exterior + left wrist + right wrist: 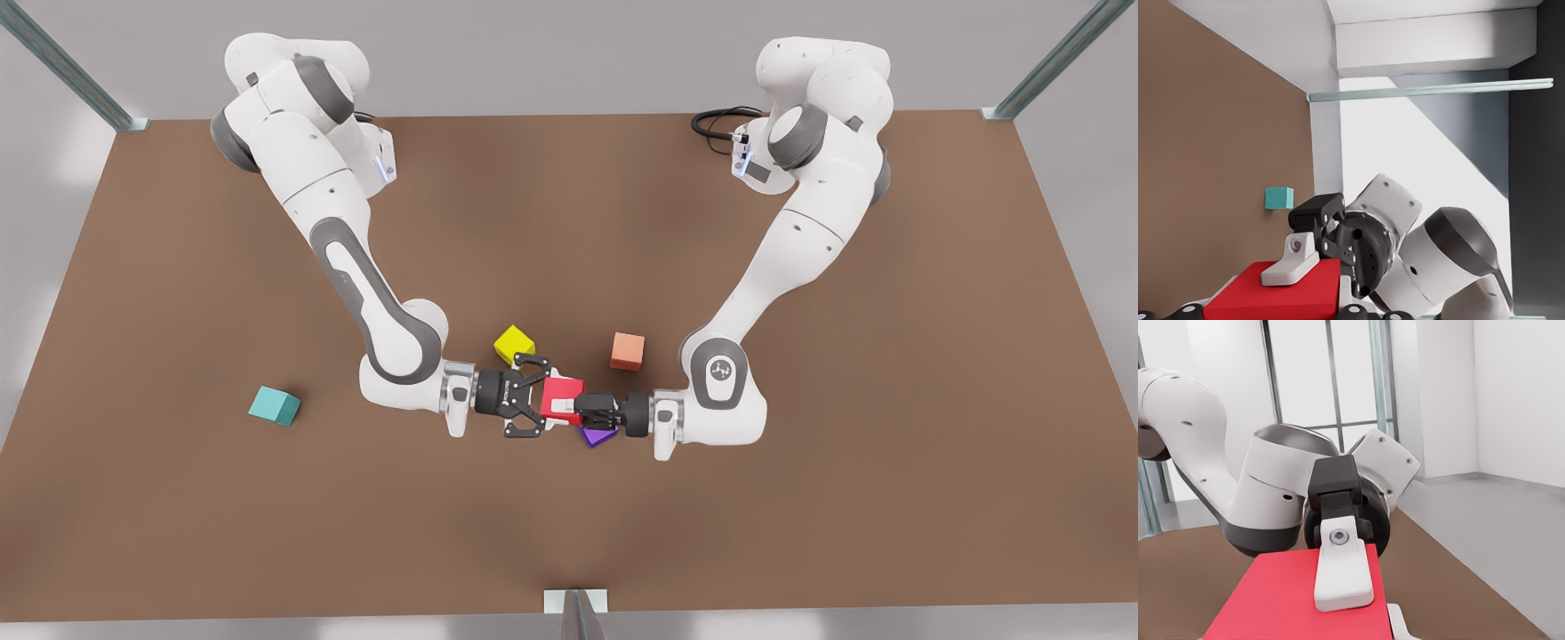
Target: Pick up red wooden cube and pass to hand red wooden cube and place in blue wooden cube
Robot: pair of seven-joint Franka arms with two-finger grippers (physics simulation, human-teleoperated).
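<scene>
**Handover with both tools on the cube**

Going across the front view, the blue wooden cube sits on the bench, well off the red wooden cube toward that view's left. The right tool, the open-linkage one, meets the red cube from that same side. In the left wrist view one of its white pads lies flat on a side face, so I read it as closed on the cube.

The red cube is held above the bench, over a purple cube. The slim left tool clamps it from the other side, with a pad flat on its top face.

My worry is the release. If the left tool opens before the right tool's hold is firm, the cube drops onto the purple one. If either arm pulls away while both clamp, the cube could twist and slip out.
</scene>
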